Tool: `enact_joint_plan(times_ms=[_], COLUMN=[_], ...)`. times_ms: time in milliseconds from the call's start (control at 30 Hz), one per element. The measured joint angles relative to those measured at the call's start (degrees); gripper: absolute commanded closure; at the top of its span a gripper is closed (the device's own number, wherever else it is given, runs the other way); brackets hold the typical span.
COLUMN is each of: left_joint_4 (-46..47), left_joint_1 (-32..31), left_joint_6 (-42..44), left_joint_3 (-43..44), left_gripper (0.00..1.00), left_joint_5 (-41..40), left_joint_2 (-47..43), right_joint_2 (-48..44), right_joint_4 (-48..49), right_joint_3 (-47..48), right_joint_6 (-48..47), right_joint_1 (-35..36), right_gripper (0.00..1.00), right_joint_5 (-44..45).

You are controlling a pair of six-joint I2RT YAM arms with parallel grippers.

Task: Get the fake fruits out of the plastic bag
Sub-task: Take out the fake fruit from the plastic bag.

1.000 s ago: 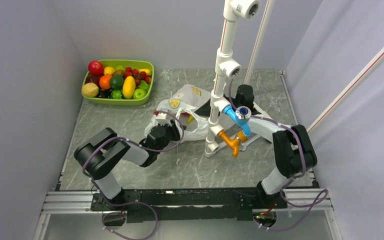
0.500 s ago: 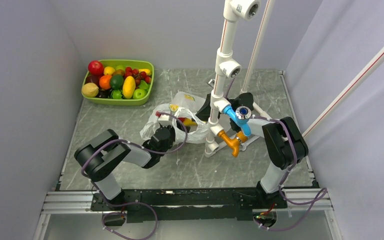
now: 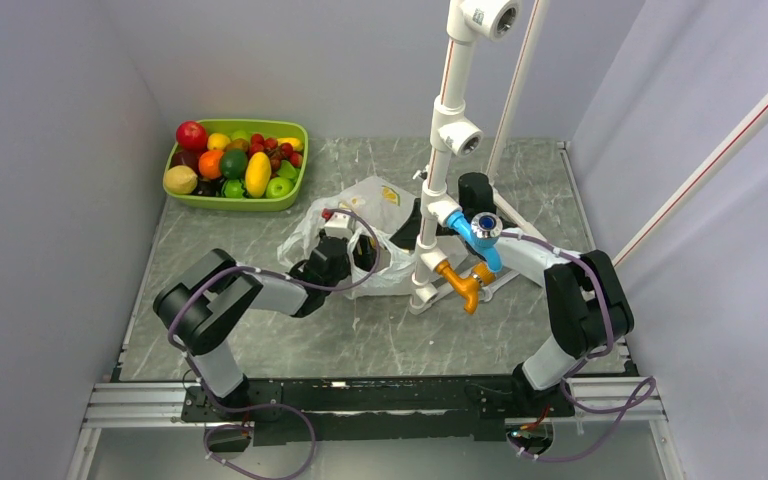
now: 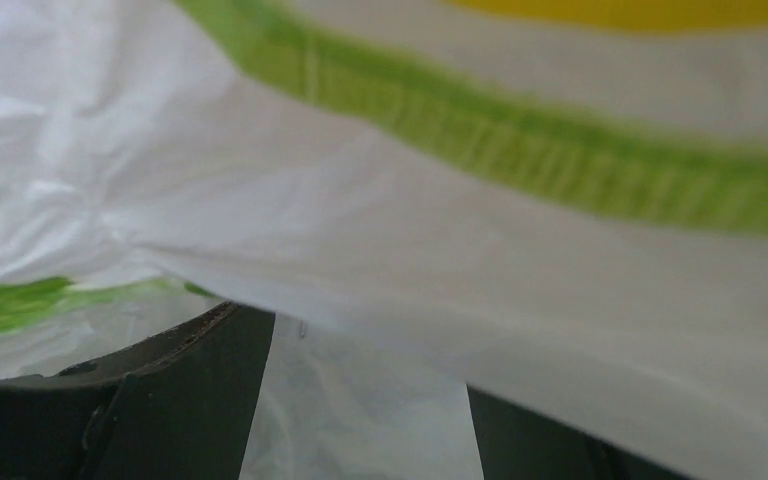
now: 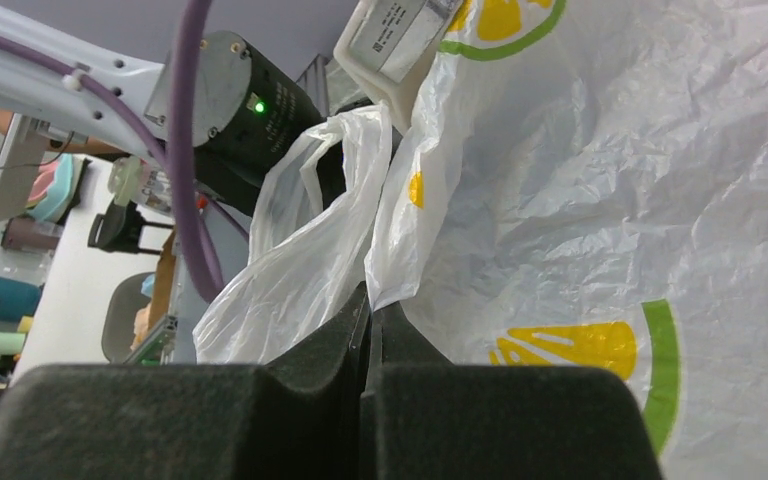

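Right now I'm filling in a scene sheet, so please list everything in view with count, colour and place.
Thin translucent plastic bag: one, white with yellow-green lemon print, table centre.
Rectangular plastic tray: one, lime green, far left corner.
Mixed plastic fruits: a heap, red, yellow, orange, green, in the tray.
Plastic pipe stand: one, white with blue and orange fittings, right of the bag.
Marbled table: one, grey, under everything.
Left claw: one, black, open, against the bag.
Right claw: one, black, shut on a bag fold.

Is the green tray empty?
No, the tray is heaped full, with an orange and little strawberries among the many pieces in it.
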Motion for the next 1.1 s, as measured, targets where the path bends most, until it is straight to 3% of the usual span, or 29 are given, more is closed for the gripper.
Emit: enact_joint_plan(times_ms=[233, 367, 533, 567, 667, 767, 967, 1100], left_joint_4=[-11.02, -11.74, -12.22, -12.52, -10.8, -9.51, -7.78, -10.73], left_joint_1=[3.21, 4.17, 3.85, 3.74, 3.34, 2.93, 2.32, 2.14], left_joint_6=[5.01, 5.97, 6.84, 7.26, 7.3, 6.71, 6.64, 6.32], left_joint_3=[6.14, 11.04, 13.03, 13.92, 15.76, 14.58, 8.46, 4.66], left_gripper=[0.24, 0.18, 0.22, 0.25, 0.53, 0.69, 0.97, 1.0], left_joint_5=[3.37, 5.75, 6.21, 6.1, 5.95, 4.83, 3.96, 6.03], left_joint_2=[-1.64, 1.51, 7.3, 9.53, 11.63, 11.85, 7.54, -0.83], right_joint_2=[-0.07, -0.22, -1.64, -2.08, -3.76, -6.05, -13.94, -18.12], right_joint_4=[-2.03, -1.36, 0.09, 0.61, 2.25, 0.33, -12.85, -17.73], right_joint_3=[-0.09, -0.55, -3.04, -3.89, -7.06, -10.32, -13.4, -16.31], right_joint_6=[-1.88, -1.66, -1.05, -0.74, 0.13, -0.57, -6.51, -8.22], right_joint_1=[0.07, 0.07, 0.07, 0.07, 0.13, 0.35, 0.5, 0.5], right_gripper=[1.0, 1.0, 1.0, 1.0, 1.0, 1.0, 1.0, 1.0], right_joint_5=[1.31, 1.33, 1.57, 1.84, 2.8, 5.73, 19.96, 30.18])
